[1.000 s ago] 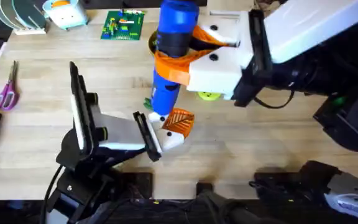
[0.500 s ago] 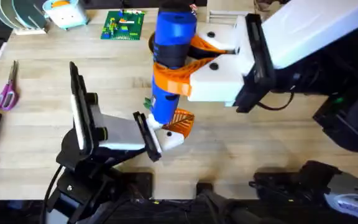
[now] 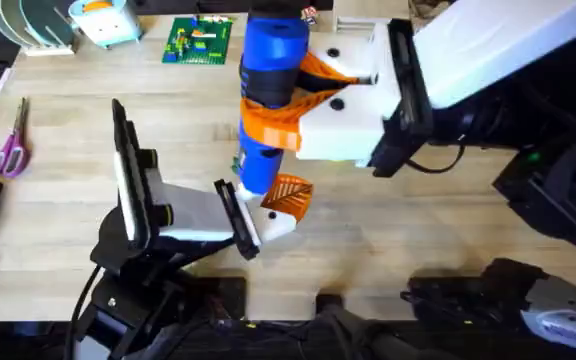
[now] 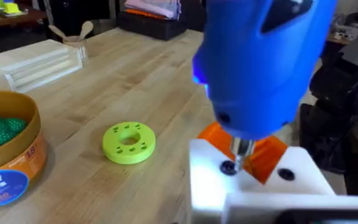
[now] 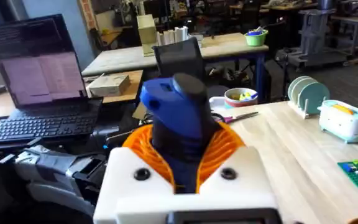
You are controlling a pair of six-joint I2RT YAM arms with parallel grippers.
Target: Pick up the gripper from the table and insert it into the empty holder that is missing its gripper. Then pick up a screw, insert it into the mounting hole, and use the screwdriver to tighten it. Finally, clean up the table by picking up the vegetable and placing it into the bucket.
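Observation:
My right gripper is shut on the blue screwdriver, its orange ribbed pads wrapped around the body and holding it upright. In the left wrist view the screwdriver has its metal bit down at a dark screw seated in the white holder. The orange gripper sits in that holder, at the end of my left gripper. The tan bucket with a blue band stands apart; something green and bumpy lies inside. A sliver of the dark-green vegetable shows beside the screwdriver.
A lime-green disc with holes lies on the wood between bucket and holder. A clear plastic box, purple scissors, a green brick plate and a dish rack sit near the table's edges. A laptop stands behind.
My right gripper and the screwdriver have shifted slightly left. The lime-green disc is now covered by the right gripper in the overhead view. The left arm has stayed still.

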